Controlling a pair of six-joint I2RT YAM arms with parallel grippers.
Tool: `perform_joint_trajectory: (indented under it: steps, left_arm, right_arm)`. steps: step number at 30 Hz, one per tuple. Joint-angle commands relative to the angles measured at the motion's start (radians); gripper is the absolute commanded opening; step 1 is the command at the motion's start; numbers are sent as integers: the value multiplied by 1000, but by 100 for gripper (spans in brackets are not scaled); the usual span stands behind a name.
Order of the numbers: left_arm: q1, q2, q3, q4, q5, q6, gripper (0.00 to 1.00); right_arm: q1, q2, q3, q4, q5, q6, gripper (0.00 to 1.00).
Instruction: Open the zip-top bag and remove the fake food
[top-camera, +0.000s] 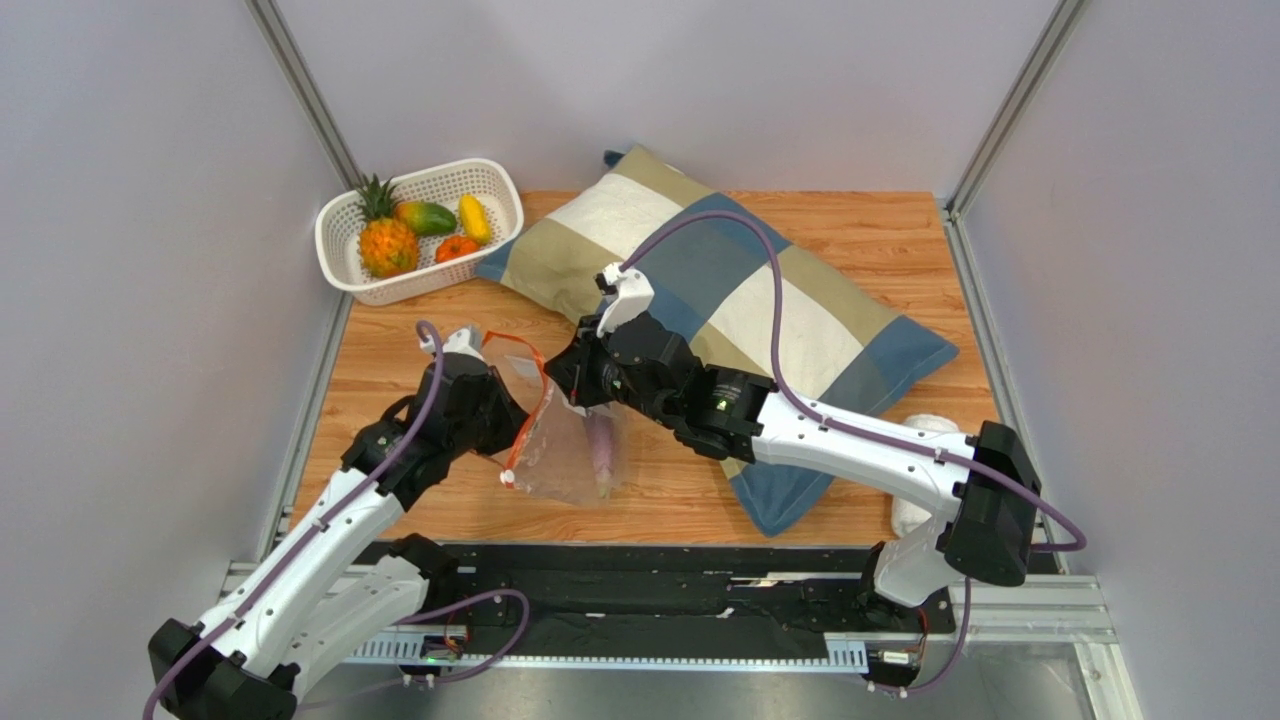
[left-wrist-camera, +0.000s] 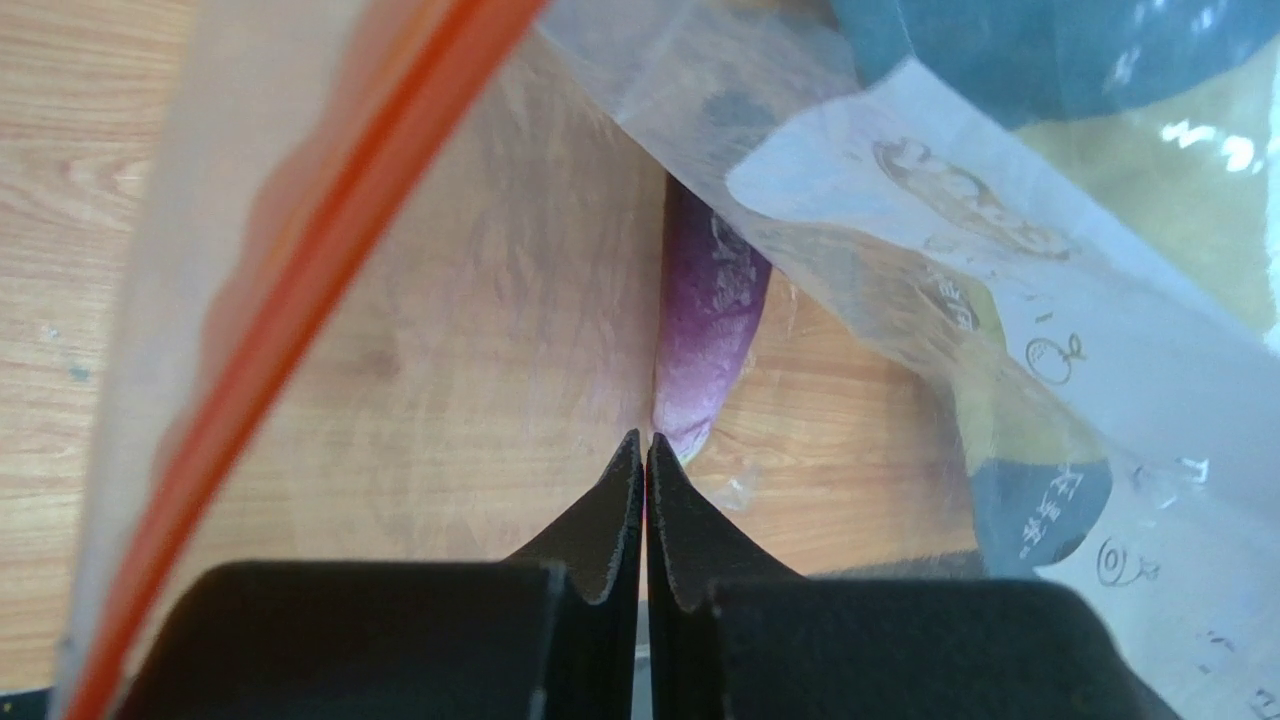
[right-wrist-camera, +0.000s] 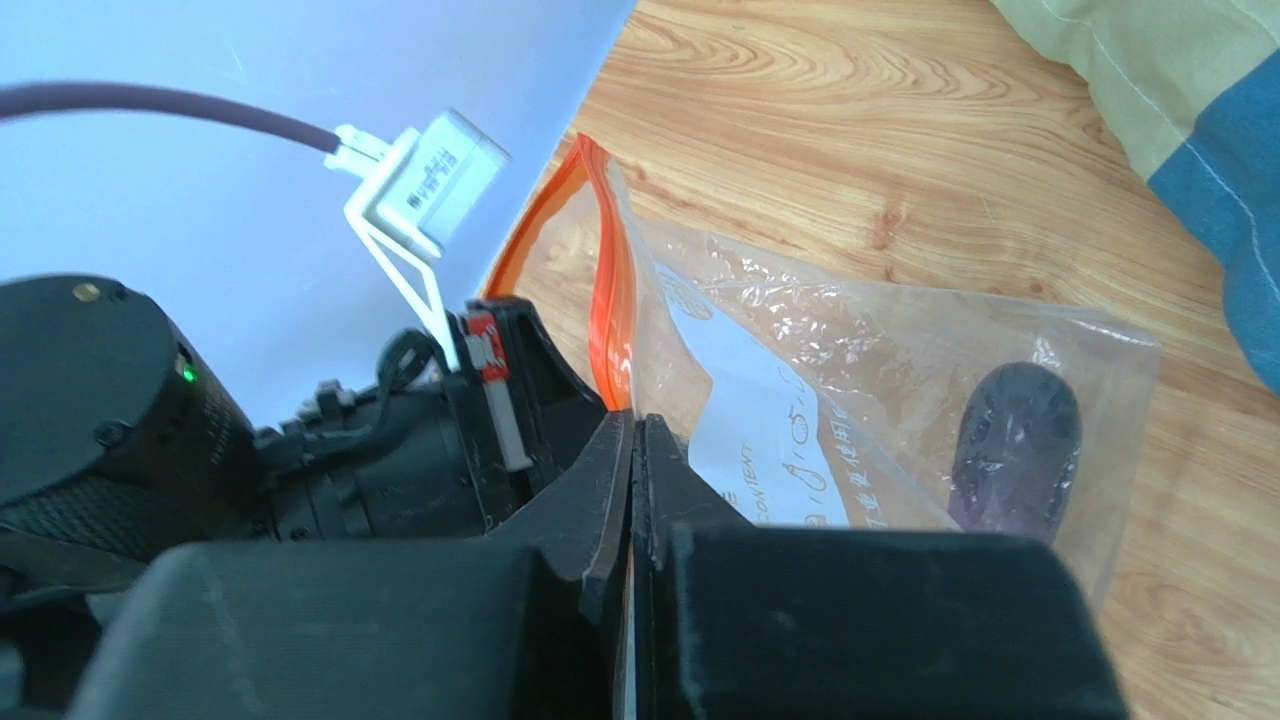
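The clear zip-top bag (top-camera: 559, 450) is held up over the wood table by my right gripper, its orange-red zip strip (top-camera: 526, 420) looped open and the white slider (top-camera: 508, 479) at the near end. A purple eggplant (top-camera: 603, 447) lies inside it. My left gripper (top-camera: 504, 402) is shut and empty at the bag's open mouth; in the left wrist view (left-wrist-camera: 646, 444) the eggplant (left-wrist-camera: 709, 323) shows just beyond its tips through the film (left-wrist-camera: 932, 195). My right gripper (top-camera: 579, 386) is shut on the bag's edge by the zip strip (right-wrist-camera: 609, 323) in the right wrist view (right-wrist-camera: 631, 428); the eggplant (right-wrist-camera: 1019, 443) lies deeper in.
A white perforated basket (top-camera: 334, 240) at the back left holds the pineapple (top-camera: 388, 240), the mango (top-camera: 427, 218), the yellow piece (top-camera: 473, 218) and the orange-red round one (top-camera: 457, 248). A checked pillow (top-camera: 751, 285) lies behind and right of the bag. Grey walls stand on both sides.
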Motion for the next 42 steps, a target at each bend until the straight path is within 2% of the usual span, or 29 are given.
perform_joint_trajectory:
  steps: [1, 4, 11, 13, 16, 20, 26, 29, 32, 35, 36, 39, 42]
  left_arm:
    - [-4, -21, -40, 112, 87, 96, 3]
    - [-4, -15, -83, 189, 160, 119, 7]
    - [-4, -100, -170, 278, 182, 170, 0]
    - [-4, -137, -195, 336, 205, 178, 0]
    - [-4, -156, -210, 327, 220, 167, 0]
    - [-4, -51, -168, 232, 239, 80, 0]
    - [-4, 98, -71, 120, 124, -22, 0]
    - [-2, 111, -69, 184, 125, -42, 0]
    - [16, 119, -88, 271, 206, -46, 0]
    - [32, 128, -109, 312, 283, -42, 0]
    - [36, 131, -118, 318, 312, -39, 0]
    - [38, 137, -146, 361, 363, -17, 2]
    - [38, 152, -160, 381, 418, 9, 4]
  right_arm:
    - [2, 15, 64, 101, 53, 74, 0]
    - [1, 32, 57, 148, 85, 129, 0]
    - [-1, 76, 98, 77, 120, 217, 0]
    - [-1, 79, 95, 74, 133, 223, 0]
    - [-4, 87, 110, 60, 136, 214, 0]
    - [-5, 98, 124, 103, 113, 160, 0]
    - [2, 88, 126, 84, 93, 225, 0]
    - [7, 81, 101, 92, 97, 271, 0]
    - [5, 90, 92, 92, 68, 288, 0]
    - [-1, 88, 80, 93, 24, 257, 15]
    - [-13, 87, 81, 89, -20, 245, 25]
    - [-57, 67, 86, -36, -115, 179, 43]
    - [-114, 9, -1, -211, -165, 122, 49]
